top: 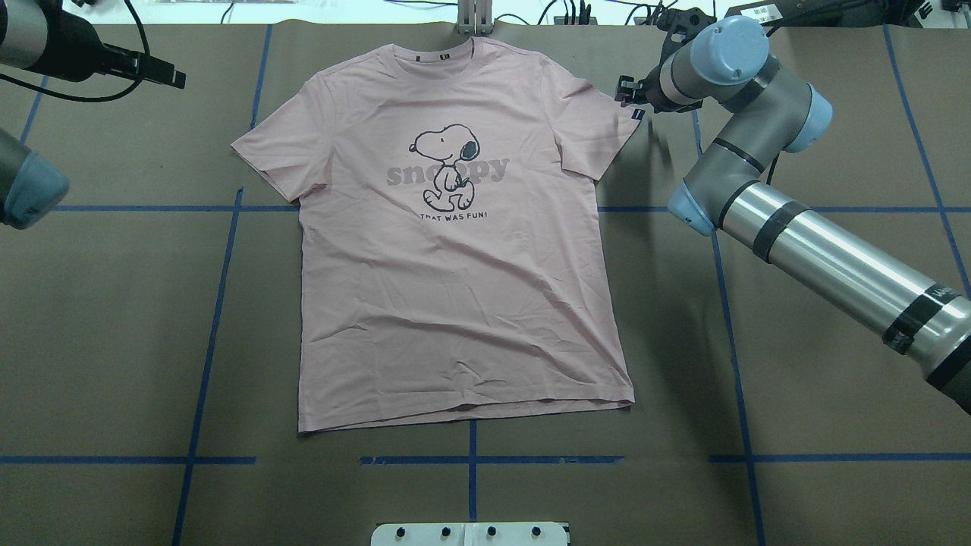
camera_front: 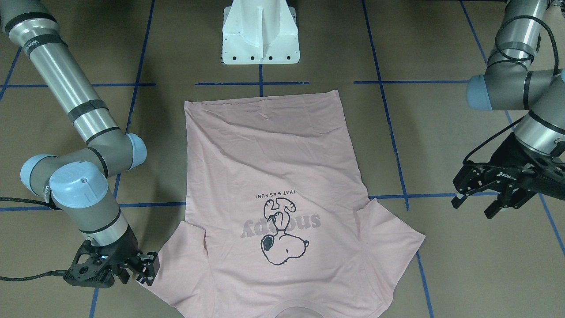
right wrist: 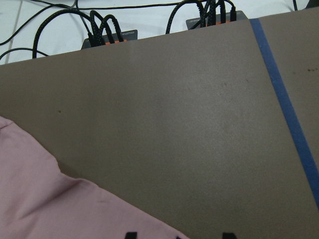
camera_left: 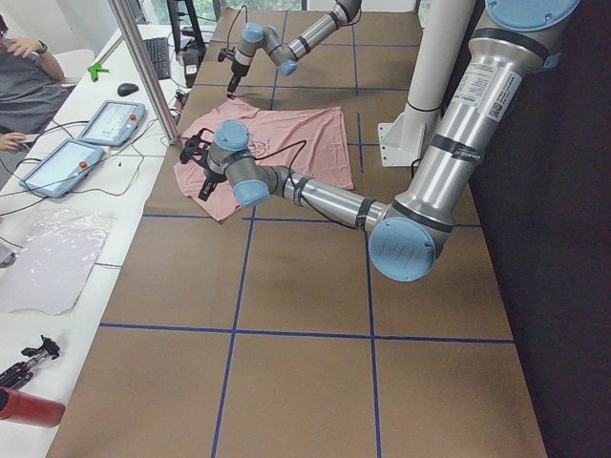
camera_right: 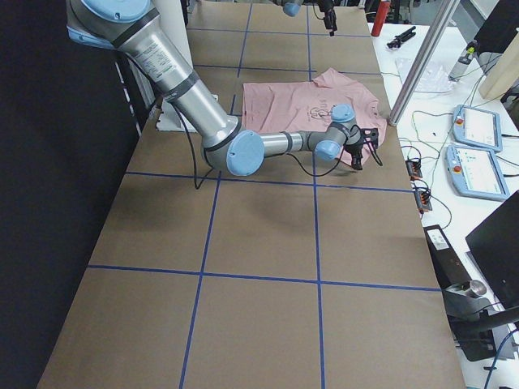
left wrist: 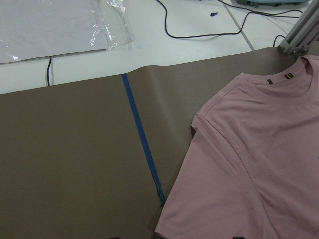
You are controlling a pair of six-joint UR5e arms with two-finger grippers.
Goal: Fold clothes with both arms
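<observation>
Overhead: T-shirt (top: 455, 303) lay flat. Right gripper (camera_front: 145, 269), fingers apart, sat at its 2 o'clock sleeve. Left gripper (camera_front: 476, 204), fingers apart, hung clear at 10 o'clock.

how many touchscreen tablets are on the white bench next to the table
2, side by side on the white bench: one tablet nearer the metal post, the other nearer the seated person. Others may lie out of view.
</observation>
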